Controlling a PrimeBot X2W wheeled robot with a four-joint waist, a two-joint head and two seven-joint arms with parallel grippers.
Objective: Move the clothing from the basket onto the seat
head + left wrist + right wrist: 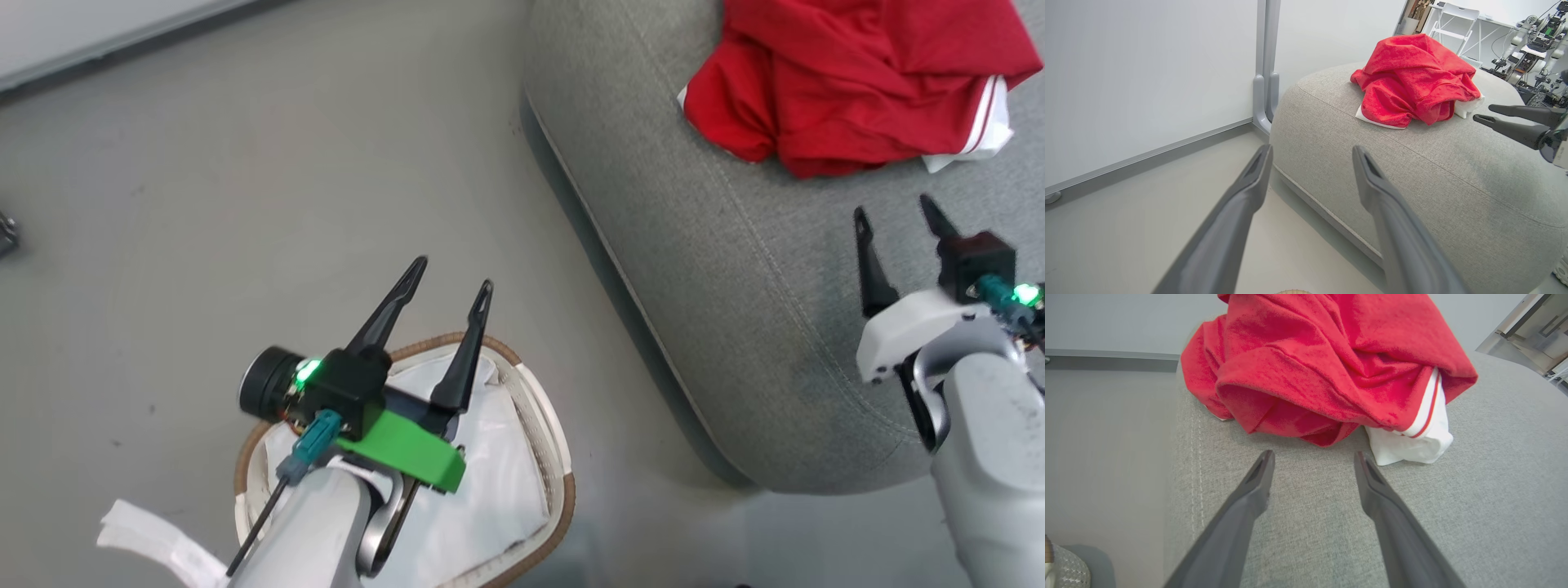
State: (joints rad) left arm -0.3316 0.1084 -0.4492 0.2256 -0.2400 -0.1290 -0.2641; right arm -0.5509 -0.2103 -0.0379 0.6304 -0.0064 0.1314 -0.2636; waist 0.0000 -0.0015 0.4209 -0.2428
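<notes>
Grey floor (245,163) | clothing (849,82) heaped on seat (735,269) | left tool (454,272), right tool (891,204) both released

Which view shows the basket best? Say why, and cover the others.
The head view: the basket shows its brown rim and white liner from above, though the left gripper covers part. The left wrist view catches a sliver of rim at its bottom edge; the right wrist view, a perforated bit at lower left.

The floor (245,180) was smooth pale grey. A white wall panel (1147,73) stood on it, edged by a grey metal post (1265,61). Far behind stood a white folding chair (1458,12).
</notes>
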